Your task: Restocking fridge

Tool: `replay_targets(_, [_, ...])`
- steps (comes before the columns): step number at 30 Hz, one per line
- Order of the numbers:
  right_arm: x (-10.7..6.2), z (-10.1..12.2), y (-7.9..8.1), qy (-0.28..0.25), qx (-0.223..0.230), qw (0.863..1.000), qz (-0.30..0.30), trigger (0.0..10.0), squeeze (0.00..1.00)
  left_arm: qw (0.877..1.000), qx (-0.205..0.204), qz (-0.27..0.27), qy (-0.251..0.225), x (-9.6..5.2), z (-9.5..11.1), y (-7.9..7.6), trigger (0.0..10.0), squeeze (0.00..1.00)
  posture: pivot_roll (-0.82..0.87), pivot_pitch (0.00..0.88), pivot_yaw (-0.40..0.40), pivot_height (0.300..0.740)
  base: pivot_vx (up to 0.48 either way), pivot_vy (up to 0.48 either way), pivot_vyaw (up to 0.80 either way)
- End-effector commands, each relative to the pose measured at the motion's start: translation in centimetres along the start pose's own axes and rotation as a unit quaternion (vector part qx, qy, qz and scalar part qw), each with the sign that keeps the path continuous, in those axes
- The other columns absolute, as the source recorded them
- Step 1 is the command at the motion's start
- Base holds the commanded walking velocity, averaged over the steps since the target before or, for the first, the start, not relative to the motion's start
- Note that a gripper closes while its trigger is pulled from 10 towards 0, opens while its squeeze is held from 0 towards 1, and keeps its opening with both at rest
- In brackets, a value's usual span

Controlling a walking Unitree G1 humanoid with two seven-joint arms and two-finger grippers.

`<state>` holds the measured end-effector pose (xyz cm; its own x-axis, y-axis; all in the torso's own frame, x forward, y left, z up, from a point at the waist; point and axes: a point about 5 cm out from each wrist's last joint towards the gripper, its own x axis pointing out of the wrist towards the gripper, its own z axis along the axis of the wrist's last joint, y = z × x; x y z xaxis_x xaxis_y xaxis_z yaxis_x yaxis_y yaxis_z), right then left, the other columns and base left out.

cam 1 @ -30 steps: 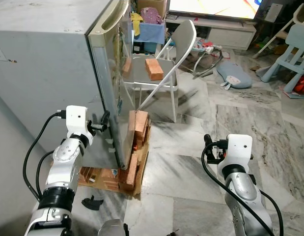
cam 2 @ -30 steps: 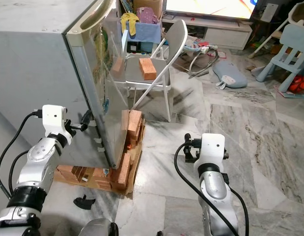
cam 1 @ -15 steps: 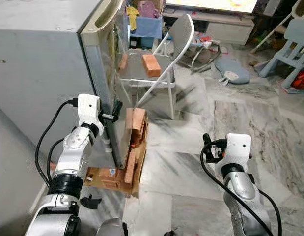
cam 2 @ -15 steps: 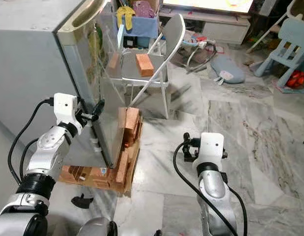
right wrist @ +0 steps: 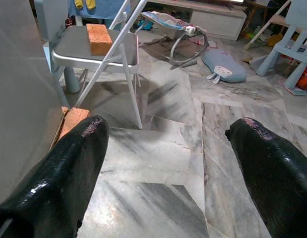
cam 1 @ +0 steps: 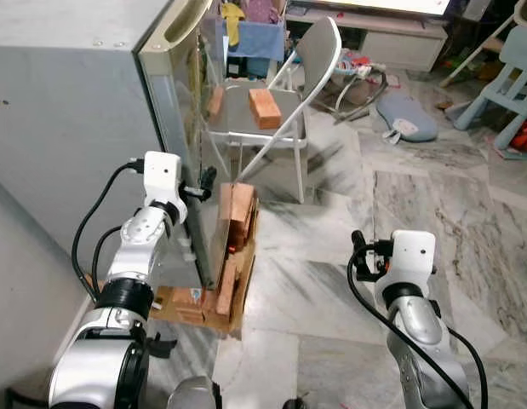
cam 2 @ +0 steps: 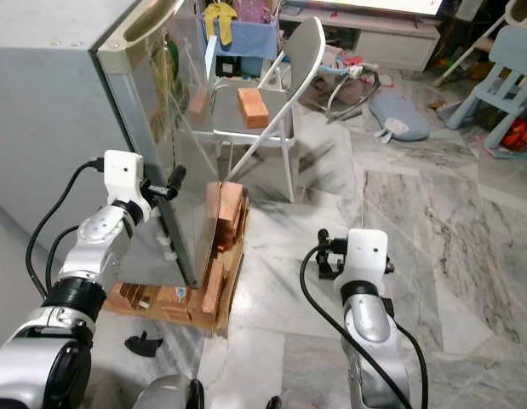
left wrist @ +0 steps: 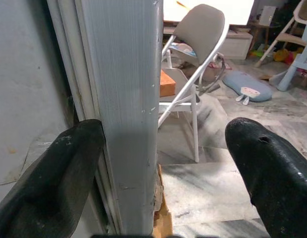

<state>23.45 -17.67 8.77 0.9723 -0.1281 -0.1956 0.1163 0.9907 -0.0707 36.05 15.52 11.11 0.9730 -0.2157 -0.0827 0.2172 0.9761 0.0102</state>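
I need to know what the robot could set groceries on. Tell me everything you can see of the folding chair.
The folding chair stands upright on the marble floor, beyond the fridge door. Its frame is thin white metal tubing with crossed legs; seat and rounded backrest look like grey metal or plastic. It is unfolded, and an orange brick lies flat on its seat. No gripper touches it.

A brick (cam 1: 264,107) is laid on the seat of a grey folding chair (cam 1: 284,111). More bricks (cam 1: 237,217) are stacked on the marble floor (cam 1: 433,196). A blue plastic chair (cam 1: 512,81) is seen well apart.

Marble floor (cam 1: 433,196), folding chair (cam 1: 289,111), blue plastic chair (cam 1: 510,77)
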Motion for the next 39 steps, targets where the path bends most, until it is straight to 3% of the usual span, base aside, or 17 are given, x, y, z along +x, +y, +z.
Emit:
replay_targets(1, [-0.3, 0.4, -0.2, -0.001, 0.002, 1.0, -0.007, 10.0, 0.0, 1.0, 0.005, -0.009, -0.023, 1.2, 1.8, -0.8, 10.0, 0.0, 0.05, 0.026, -0.035, 0.74, 0.0, 0.0, 0.0])
replay_targets(3, [-0.7, 0.5, -0.3, 0.0, 0.004, 1.0, -0.003, 10.0, 0.0, 0.999, 0.002, -0.044, -0.029, 1.9, 2.7, -2.1, 10.0, 0.0, 0.05, 0.028, -0.039, 0.74, 0.0, 0.0, 0.0])
replay_targets(5, [-1.1, 0.5, -0.4, 0.002, 0.002, 1.0, 0.0, 10.0, 0.0, 0.976, 0.044, -0.2, -0.078, 1.9, 4.5, -7.1, 10.0, 0.0, 0.05, 0.029, -0.042, 0.74, 0.0, 0.0, 0.0])
replay_targets(6, [-1.3, 0.4, -0.6, 0.003, 0.0, 1.0, 0.001, 10.0, 0.0, 0.95, 0.052, -0.29, -0.101, 1.2, 5.5, -10.4, 10.0, 0.0, 0.05, 0.027, -0.043, 0.74, 0.0, 0.0, 0.0])
replay_targets(8, [-1.4, 0.3, -0.8, 0.006, -0.002, 1.0, 0.001, 10.0, 0.0, 0.9, 0.052, -0.413, -0.126, -0.6, 6.7, -15.3, 10.0, 0.0, 0.06, 0.023, -0.047, 0.74, 0.0, 0.0, 0.0])
replay_targets(9, [-1.4, 0.3, -0.8, 0.006, -0.002, 1.0, 0.001, 10.0, 0.0, 0.9, 0.052, -0.413, -0.126, -0.6, 6.7, -15.3, 10.0, 0.0, 0.06, 0.023, -0.047, 0.74, 0.0, 0.0, 0.0])
replay_targets(10, [-1.5, 0.2, -0.8, 0.007, -0.003, 1.0, 0.001, 10.0, 0.0, 0.876, 0.044, -0.462, -0.13, -1.7, 7.0, -17.2, 10.0, 0.0, 0.06, 0.023, -0.047, 0.74, 0.0, 0.0, 0.0])
replay_targets(11, [-1.5, 0.2, -0.8, 0.007, -0.003, 1.0, 0.001, 10.0, 0.0, 0.876, 0.044, -0.462, -0.13, -1.7, 7.0, -17.2, 10.0, 0.0, 0.06, 0.023, -0.047, 0.74, 0.0, 0.0, 0.0])
replay_targets(12, [-1.3, 0.2, -0.6, 0.006, -0.005, 1.0, 0.002, 10.0, 0.0, 0.842, 0.037, -0.524, -0.125, -3.3, 6.8, -19.3, 10.0, 0.0, 0.05, 0.019, -0.044, 0.74, 0.0, 0.0, 0.0])
replay_targets(13, [-1.2, 0.2, -0.5, 0.005, -0.005, 1.0, 0.003, 10.0, 0.0, 0.836, 0.035, -0.533, -0.121, -3.6, 6.6, -19.6, 10.0, 0.0, 0.05, 0.019, -0.044, 0.74, 0.0, 0.0, 0.0])
replay_targets(15, [-1.0, 0.3, -0.4, 0.003, -0.006, 1.0, 0.004, 10.0, 0.0, 0.839, 0.035, -0.531, -0.112, -3.5, 6.0, -19.4, 10.0, 0.0, 0.05, 0.019, -0.042, 0.74, 0.0, 0.0, 0.0])
replay_targets(19, [-1.0, 0.0, -0.5, 0.005, -0.003, 1.0, 0.002, 10.0, 0.0, 0.903, 0.05, -0.418, -0.079, -1.1, 3.9, -14.6, 10.0, 0.0, 0.06, 0.02, -0.037, 0.74, 0.0, 0.0, 0.0])
replay_targets(22, [-1.0, 0.0, -0.3, 0.006, -0.003, 1.0, 0.003, 10.0, 0.0, 0.925, 0.05, -0.369, -0.069, -0.4, 3.4, -11.9, 10.0, 0.0, 0.06, 0.018, -0.038, 0.74, 0.0, 0.0, 0.0])
replay_targets(23, [-1.0, 0.1, -0.3, 0.008, -0.003, 1.0, 0.005, 10.0, 0.0, 0.936, 0.056, -0.343, -0.065, -0.2, 3.3, -10.4, 10.0, 0.0, 0.06, 0.018, -0.038, 0.74, 0.0, 0.0, 0.0])
replay_targets(25, [-0.9, 0.1, -0.2, 0.008, -0.003, 1.0, 0.006, 10.0, 0.0, 0.946, 0.046, -0.315, -0.06, -0.3, 3.6, -8.7, 10.0, 0.0, 0.07, 0.016, -0.043, 0.74, 0.0, 0.0, 0.0])
replay_targets(31, [-0.7, 0.1, -0.2, 0.009, -0.003, 1.0, 0.009, 10.0, 0.0, 0.958, 0.024, -0.279, -0.055, -0.6, 3.4, -6.5, 10.0, 0.0, 0.07, 0.017, -0.051, 0.74, 0.199, -0.234, 0.0])
replay_targets(39, [-0.5, 0.2, -0.1, 0.006, -0.008, 1.0, 0.011, 10.0, 0.0, 0.953, 0.033, -0.296, -0.051, -0.8, 2.5, -7.6, 10.0, 0.0, 0.07, 0.016, -0.052, 0.74, 0.308, -0.363, 0.0])
